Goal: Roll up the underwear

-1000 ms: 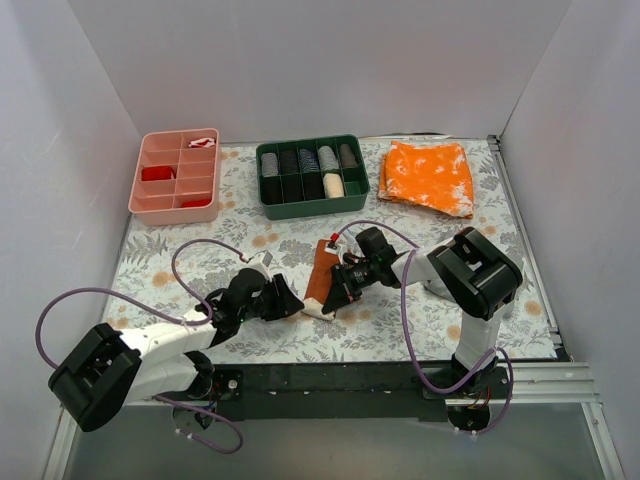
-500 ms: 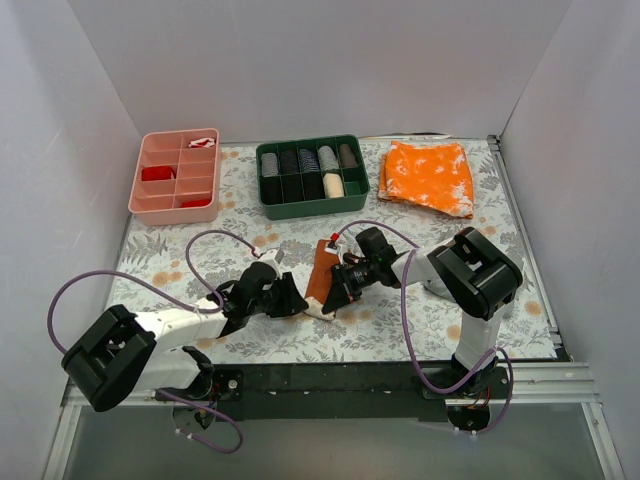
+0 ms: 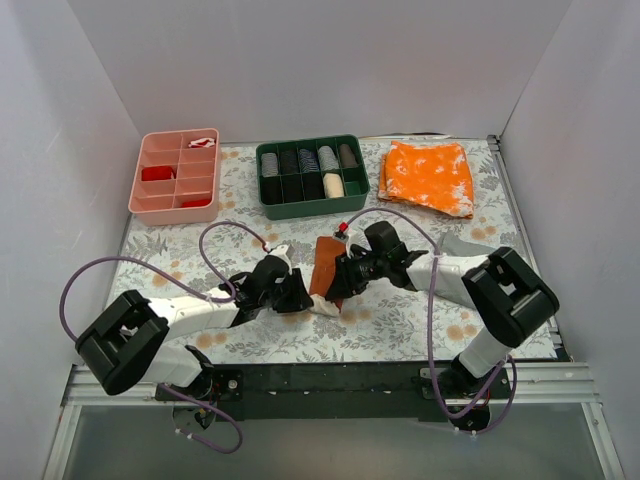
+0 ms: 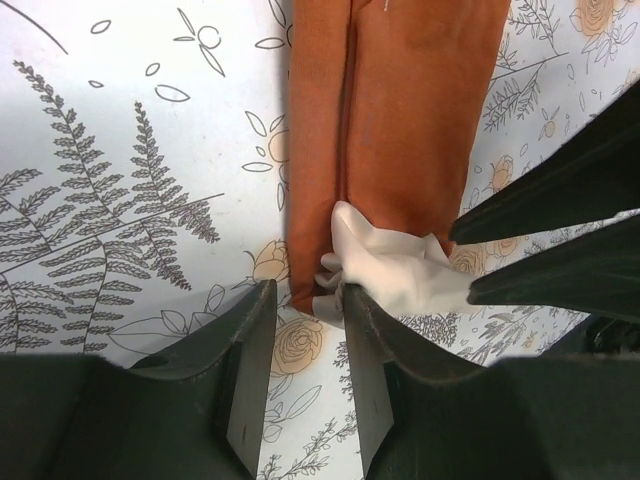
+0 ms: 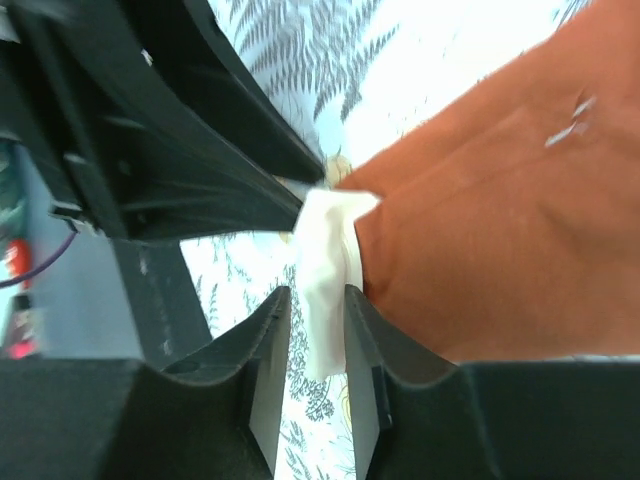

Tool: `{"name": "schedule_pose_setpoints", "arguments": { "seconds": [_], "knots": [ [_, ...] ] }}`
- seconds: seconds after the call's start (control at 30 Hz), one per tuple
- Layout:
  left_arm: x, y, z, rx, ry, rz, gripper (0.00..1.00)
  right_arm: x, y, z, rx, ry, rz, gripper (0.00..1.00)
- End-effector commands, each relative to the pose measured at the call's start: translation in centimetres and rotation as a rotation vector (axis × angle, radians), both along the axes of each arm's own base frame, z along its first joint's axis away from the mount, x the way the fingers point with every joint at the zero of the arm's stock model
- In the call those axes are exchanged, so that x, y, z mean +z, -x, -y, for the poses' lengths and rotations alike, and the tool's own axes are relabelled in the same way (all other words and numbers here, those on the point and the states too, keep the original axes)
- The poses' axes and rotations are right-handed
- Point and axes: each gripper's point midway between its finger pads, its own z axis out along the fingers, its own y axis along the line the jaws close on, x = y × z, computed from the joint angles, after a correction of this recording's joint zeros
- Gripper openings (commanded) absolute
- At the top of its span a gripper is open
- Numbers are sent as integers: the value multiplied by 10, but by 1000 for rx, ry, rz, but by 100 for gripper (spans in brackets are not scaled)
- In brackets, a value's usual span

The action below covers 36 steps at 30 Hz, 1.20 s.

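The underwear is a folded rust-brown strip on the floral tablecloth, with its cream end towards me. In the left wrist view the rust strip runs away from me and the cream end bunches at its near end. My left gripper is open, its fingertips on either side of the strip's near left corner. My right gripper is opening at the cream end, which sits between its fingers. The rust face lies at the right of the right wrist view.
A green divided tray of rolled garments stands at the back middle. A pink divided tray is at the back left. A bright orange speckled cloth lies at the back right. White walls close in three sides.
My left gripper has slid right up to the strip's near corner. My right arm has risen and stretched out, and the strip's near end now looks drawn in and bunched.
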Motion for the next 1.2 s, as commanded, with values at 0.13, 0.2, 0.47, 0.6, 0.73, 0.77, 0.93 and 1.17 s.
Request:
{"name": "schedule_pose_setpoints", "arguments": {
  "seconds": [0.13, 0.2, 0.47, 0.6, 0.73, 0.77, 0.93, 1.17],
  "knots": [
    [-38, 20, -20, 5, -160, -125, 32, 11, -11, 11, -30, 93, 233, 38],
    [-37, 18, -19, 6, -160, -128, 31, 4, -7, 14, -10, 163, 281, 38],
    [-39, 16, -23, 29, -182, -121, 31, -11, 3, 21, 33, 264, 378, 39],
    [-39, 16, -24, 28, -182, -123, 31, -18, 5, 20, 55, 305, 404, 39],
    [-39, 17, -24, 29, -182, -123, 31, -22, 9, 17, 75, 321, 409, 38],
    [-39, 16, -24, 29, -182, -123, 31, -23, 11, 17, 81, 324, 403, 36],
    [-37, 16, -24, 28, -182, -119, 31, -29, 20, 13, 106, 319, 352, 10],
    [-18, 11, -30, 67, -178, -74, 33, -14, 38, -8, 94, 183, 212, 1]
  ]
}}
